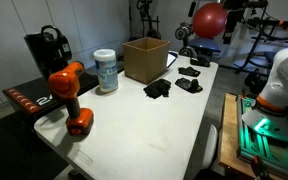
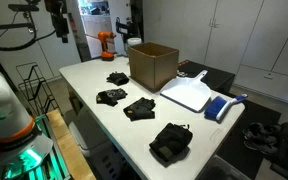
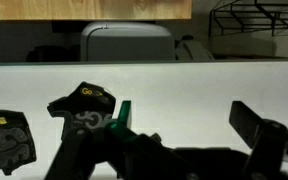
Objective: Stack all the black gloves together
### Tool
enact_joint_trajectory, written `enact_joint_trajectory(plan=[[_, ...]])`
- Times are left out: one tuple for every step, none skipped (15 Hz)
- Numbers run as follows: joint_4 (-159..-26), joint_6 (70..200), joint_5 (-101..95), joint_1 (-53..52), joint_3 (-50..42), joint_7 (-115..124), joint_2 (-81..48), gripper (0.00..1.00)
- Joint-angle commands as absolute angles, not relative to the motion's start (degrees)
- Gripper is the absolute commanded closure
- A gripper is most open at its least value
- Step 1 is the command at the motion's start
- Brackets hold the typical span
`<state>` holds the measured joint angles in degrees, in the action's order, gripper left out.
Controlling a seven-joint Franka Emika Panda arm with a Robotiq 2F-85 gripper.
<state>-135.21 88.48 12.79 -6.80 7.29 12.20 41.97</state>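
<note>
Tabletop (image 2: 216,138): cardboard box (image 2: 152,66) beside black gloves (image 2: 139,108)

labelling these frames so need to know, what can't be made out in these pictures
- wrist view: lower part of a black glove, hidden behind the open gripper
- an exterior view: inside of the cardboard box, hidden by its walls
- an exterior view: label on the white tub, too small to read

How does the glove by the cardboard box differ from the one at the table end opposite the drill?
Box glove lies beside the cardboard box; end glove lies near the table edge. Box glove has another glove close by; end glove sits apart from the rest. Both black, neither held.
</note>
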Motion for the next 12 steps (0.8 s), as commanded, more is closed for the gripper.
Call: enact_joint_trajectory(plan=[[-135.0, 88.2, 13.2, -5.8, 8.0, 11.7, 42.0, 0.0], [-135.0, 88.2, 13.2, -5.8, 8.0, 11.7, 42.0, 0.0], [-135.0, 88.2, 13.2, -5.8, 8.0, 11.7, 42.0, 0.0], [-135.0, 88.2, 13.2, -5.8, 8.0, 11.7, 42.0, 0.0], [-134.7, 87.9, 12.6, -5.2, 7.6, 11.7, 40.6, 0.0], [-134.9, 89.5, 11.2, -2.9, 6.1, 12.0, 38.4, 0.0], [-135.5, 90.6, 10.5, -1.9, 4.1, 10.2, 36.7, 0.0], [-136.6, 91.6, 10.8, -0.8, 2.2, 8.8, 35.9, 0.0], [-137.4, 93.5, 9.8, 0.4, 0.7, 6.6, 34.9, 0.0], [-137.8, 95.2, 9.2, 1.5, -1.1, 4.5, 33.4, 0.0], [-138.1, 96.4, 8.5, 2.3, -3.4, 1.0, 31.3, 0.0], [-138.3, 98.1, 5.9, 3.4, -5.1, -2.7, 29.3, 0.0]])
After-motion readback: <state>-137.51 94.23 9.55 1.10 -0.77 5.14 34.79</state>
